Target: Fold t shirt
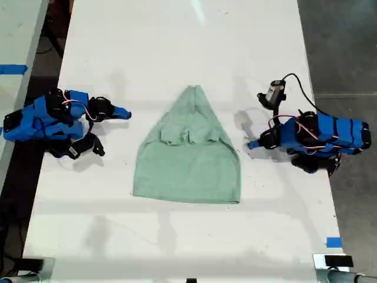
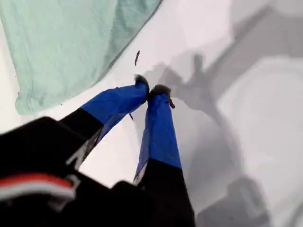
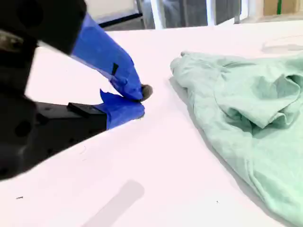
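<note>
The pale mint-green t shirt lies flat in the middle of the white table, with a pointed top at the far end, a wide straight hem near the front and both sleeves folded in. My first gripper is shut on nothing. It hovers just beside the t shirt on the exterior view's right, without touching it. My second gripper is also shut and empty. It sits low over the table on the exterior view's left, a short gap from the t shirt and its slanted edge.
The white table ends at dark floor on both sides of the exterior view. A small grey device on a black cable stands behind the first arm. Blue tape marks the front corner on the exterior view's right.
</note>
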Robot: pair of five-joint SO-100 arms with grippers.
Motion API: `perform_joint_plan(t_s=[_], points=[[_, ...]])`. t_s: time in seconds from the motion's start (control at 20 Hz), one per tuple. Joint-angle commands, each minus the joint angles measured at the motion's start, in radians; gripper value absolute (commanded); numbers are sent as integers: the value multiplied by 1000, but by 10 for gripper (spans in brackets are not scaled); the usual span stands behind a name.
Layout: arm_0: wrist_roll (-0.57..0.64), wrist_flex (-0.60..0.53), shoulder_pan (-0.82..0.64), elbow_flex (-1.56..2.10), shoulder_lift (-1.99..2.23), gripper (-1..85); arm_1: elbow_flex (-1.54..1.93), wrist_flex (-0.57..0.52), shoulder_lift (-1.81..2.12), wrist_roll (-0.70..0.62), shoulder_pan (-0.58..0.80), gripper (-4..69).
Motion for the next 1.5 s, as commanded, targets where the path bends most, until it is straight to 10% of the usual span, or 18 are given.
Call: perform_joint_plan(t_s=[0.0, 0.65, 1.2, 1.45], points=[[-8, 0, 38, 3, 6, 1, 46, 2, 14, 25, 0, 17], [-14, 0, 41, 5, 6, -2, -339, 156, -57, 118, 20, -8], [-11, 0, 60, 5, 6, -2, -1123, 81, -1440, 741, -293, -10], [-8, 0, 66, 3, 6, -2, -867, -202, -1391, 764, -319, 250]])
